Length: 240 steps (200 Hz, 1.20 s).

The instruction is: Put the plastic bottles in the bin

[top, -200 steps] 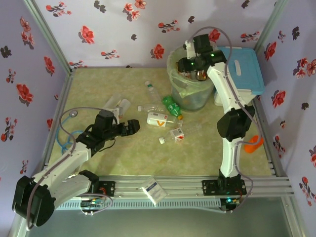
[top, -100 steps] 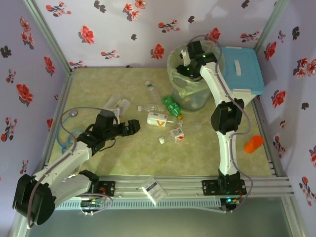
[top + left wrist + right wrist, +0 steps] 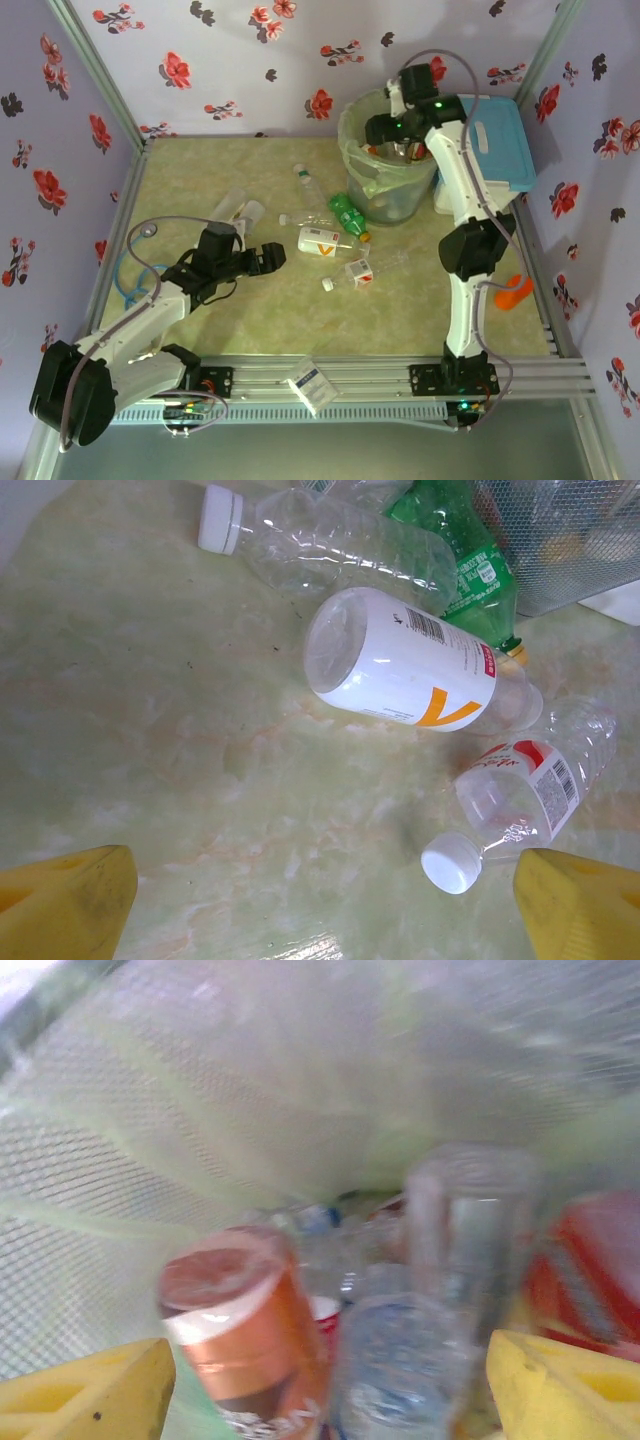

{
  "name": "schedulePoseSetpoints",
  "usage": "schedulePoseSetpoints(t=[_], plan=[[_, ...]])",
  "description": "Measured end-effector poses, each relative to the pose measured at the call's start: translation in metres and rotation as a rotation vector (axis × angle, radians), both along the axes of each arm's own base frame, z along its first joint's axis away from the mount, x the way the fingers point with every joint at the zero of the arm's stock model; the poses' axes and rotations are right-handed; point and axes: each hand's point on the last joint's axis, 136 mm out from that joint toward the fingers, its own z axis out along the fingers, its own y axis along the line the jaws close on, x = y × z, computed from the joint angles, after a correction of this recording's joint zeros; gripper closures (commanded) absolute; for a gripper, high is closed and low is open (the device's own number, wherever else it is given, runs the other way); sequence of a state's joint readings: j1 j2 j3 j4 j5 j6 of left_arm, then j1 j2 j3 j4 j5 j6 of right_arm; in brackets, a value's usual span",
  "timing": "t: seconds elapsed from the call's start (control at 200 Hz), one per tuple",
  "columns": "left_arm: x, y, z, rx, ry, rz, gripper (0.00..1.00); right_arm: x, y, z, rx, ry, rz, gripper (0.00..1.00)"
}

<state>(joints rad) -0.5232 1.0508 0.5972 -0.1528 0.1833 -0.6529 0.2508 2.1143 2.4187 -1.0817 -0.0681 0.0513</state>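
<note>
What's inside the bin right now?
Inside the bin, the right wrist view shows an orange-labelled bottle, a red-labelled bottle and clear bottles. The picture is blurred; whatever lies beneath them is covered.

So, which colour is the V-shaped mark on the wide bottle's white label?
Orange. The wide bottle shows it best in the left wrist view.

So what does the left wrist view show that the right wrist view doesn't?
Left wrist: the table with a white-labelled bottle, green bottle, red-labelled bottle and white-capped bottle lying on it. Right wrist: the bag inside the bin, holding an orange-labelled bottle and a clear bottle. Both: the bin's mesh wall and an open claw: left claw, right claw.
</note>
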Motion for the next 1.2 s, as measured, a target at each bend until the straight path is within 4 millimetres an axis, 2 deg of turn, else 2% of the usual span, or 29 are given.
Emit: schedulePoseSetpoints(t=[0.075,0.165,0.285,0.39,0.48,0.59,0.895,1.105,1.2], plan=[[0.0,0.0,0.0,-0.001,-0.001,0.0,0.03,0.003,-0.027,0.009,-0.028,-0.022,-0.066,0.2],[0.0,0.0,0.0,-0.001,-0.002,0.0,0.03,0.007,-0.057,0.011,-0.068,-0.03,-0.141,0.26],[0.0,0.0,0.0,-0.001,-0.002,0.0,0.03,0.01,-0.076,0.01,-0.077,-0.029,-0.183,0.39],[0.0,0.0,0.001,-0.001,-0.002,0.0,0.03,0.014,-0.073,0.006,-0.065,-0.025,-0.17,0.48],[0.0,0.0,0.001,-0.001,-0.002,0.001,0.03,0.021,-0.065,-0.009,-0.039,0.006,-0.144,0.51],[0.0,0.0,0.001,-0.002,-0.003,0.001,0.03,0.031,-0.057,-0.026,-0.011,0.026,-0.119,0.52],[0.0,0.0,0.001,-0.001,-0.003,0.001,0.03,0.037,-0.026,-0.035,0.054,0.017,-0.037,0.55],[0.0,0.0,0.001,-0.001,-0.002,0.001,0.03,0.037,-0.018,-0.033,0.055,0.001,-0.023,0.54],[0.001,0.0,0.001,-0.001,-0.003,0.001,0.03,0.033,-0.017,-0.029,0.055,0.004,-0.02,0.45]])
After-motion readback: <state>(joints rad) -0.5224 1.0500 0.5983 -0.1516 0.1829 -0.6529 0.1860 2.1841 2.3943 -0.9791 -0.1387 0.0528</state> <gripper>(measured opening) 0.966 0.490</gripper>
